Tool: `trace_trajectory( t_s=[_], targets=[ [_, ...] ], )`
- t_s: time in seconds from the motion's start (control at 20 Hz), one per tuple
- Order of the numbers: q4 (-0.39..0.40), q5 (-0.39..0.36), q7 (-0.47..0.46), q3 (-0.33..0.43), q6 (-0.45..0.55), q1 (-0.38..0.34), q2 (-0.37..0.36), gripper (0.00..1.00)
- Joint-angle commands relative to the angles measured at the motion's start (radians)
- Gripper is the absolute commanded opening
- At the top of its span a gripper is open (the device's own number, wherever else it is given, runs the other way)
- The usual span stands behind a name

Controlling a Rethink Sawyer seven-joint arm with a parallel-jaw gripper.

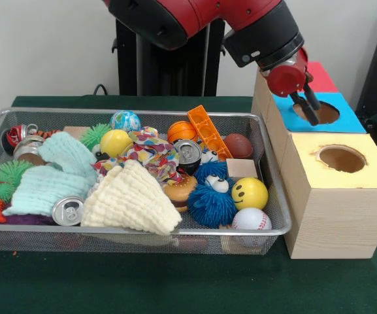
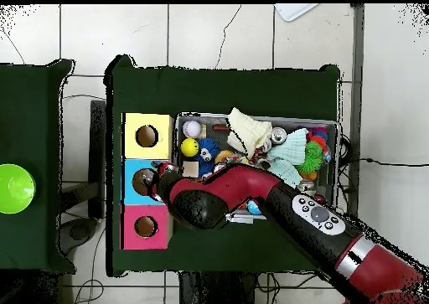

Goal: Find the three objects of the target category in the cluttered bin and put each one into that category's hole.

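Observation:
The wire mesh bin (image 1: pixel 142 112) fills the left of the front view, full of toys, cloths and cans; it also shows in the overhead view (image 2: pixel 335 126). No clear plastic bottle with a blue label shows in either view. My gripper (image 1: pixel 309 106) hangs over the round hole in the blue-topped box (image 1: pixel 348 121), its fingers fully open with nothing between them. In the overhead view the gripper (image 2: pixel 151 183) sits over the blue box (image 2: pixel 131 183).
A yellow-topped box (image 1: pixel 371 171) with a hole stands nearest, a red-topped box (image 1: pixel 322 75) farthest. In the bin lie silver cans (image 1: pixel 67 210), a yellow cloth (image 1: pixel 132 199), a mint cloth (image 1: pixel 44 186), balls and fuzzy toys. A green bowl (image 2: pixel 15 188) lies on a side table.

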Motion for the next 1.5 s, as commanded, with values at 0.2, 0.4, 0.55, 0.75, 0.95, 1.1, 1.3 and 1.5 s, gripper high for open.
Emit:
trace_trajectory(
  t_s=[0.2, 0.4, 0.55, 0.75, 0.95, 1.1, 1.3, 1.5],
  targets=[
    [-0.214, -0.014, 0.325, -0.351, -0.072, 0.157, -0.147, 1.0],
    [-0.242, -0.006, 0.289, -0.423, -0.104, 0.194, -0.149, 1.0],
    [-0.236, 0.026, 0.248, -0.413, -0.118, 0.173, -0.143, 1.0],
    [-0.23, 0.051, 0.177, -0.375, -0.089, 0.131, -0.134, 1.0],
    [-0.226, 0.061, 0.105, -0.328, -0.039, 0.089, -0.127, 1.0],
    [-0.221, 0.076, 0.067, -0.297, -0.008, 0.061, -0.122, 1.0],
    [-0.203, 0.129, 0.045, -0.245, 0.042, 0.014, -0.109, 1.0],
    [-0.182, 0.222, 0.035, -0.18, 0.124, -0.038, -0.09, 1.0]
  ],
)
